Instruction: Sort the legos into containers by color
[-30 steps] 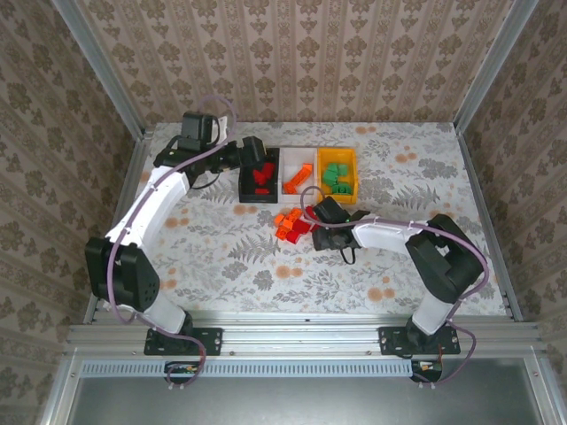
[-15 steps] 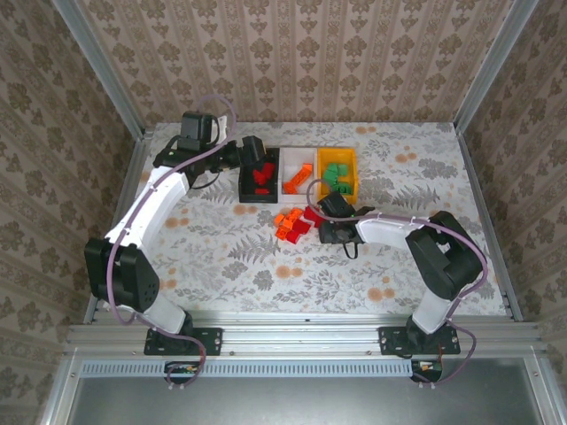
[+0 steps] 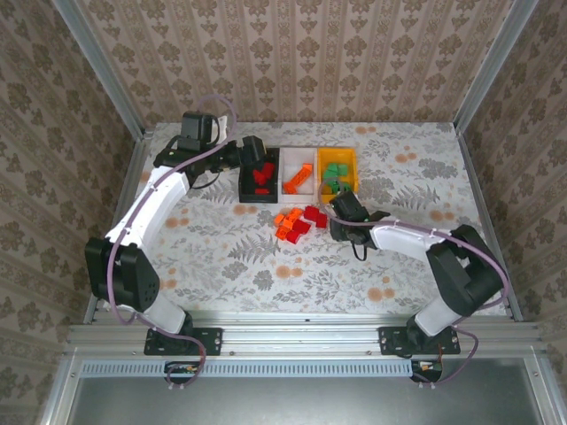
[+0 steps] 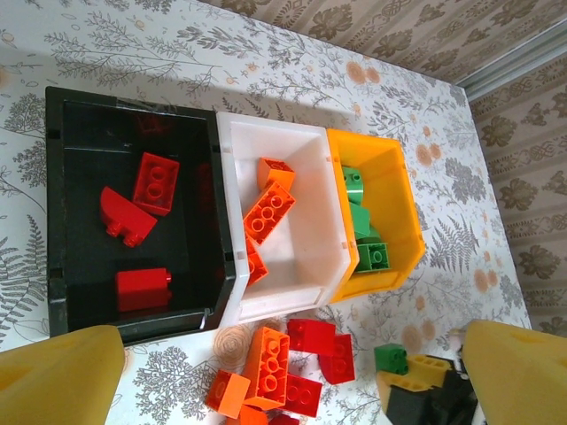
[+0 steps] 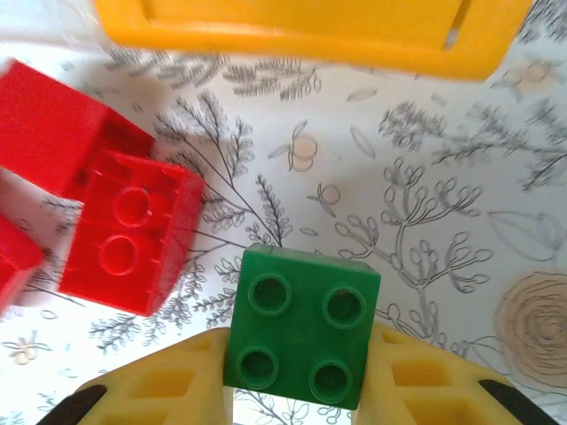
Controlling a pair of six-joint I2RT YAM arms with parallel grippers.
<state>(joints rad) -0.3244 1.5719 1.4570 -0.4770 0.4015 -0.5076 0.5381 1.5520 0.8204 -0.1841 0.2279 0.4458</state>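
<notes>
Right jaws clenched on a green lego (image 5: 301, 328), just off the yellow bin (image 4: 399, 221) at its 6 o'clock; a red lego (image 5: 133, 235) lies on the bench (image 3: 221, 257) at the green one's 9 o'clock. Left jaws released wide, hovering over the black bin (image 4: 53, 221), which holds reds (image 4: 155, 181); white bin (image 4: 306, 252) holds oranges (image 4: 268, 212), yellow holds greens (image 4: 372, 257). Loose red and orange pile (image 4: 283, 367) sits on the bench at 6 o'clock of the white bin
</notes>
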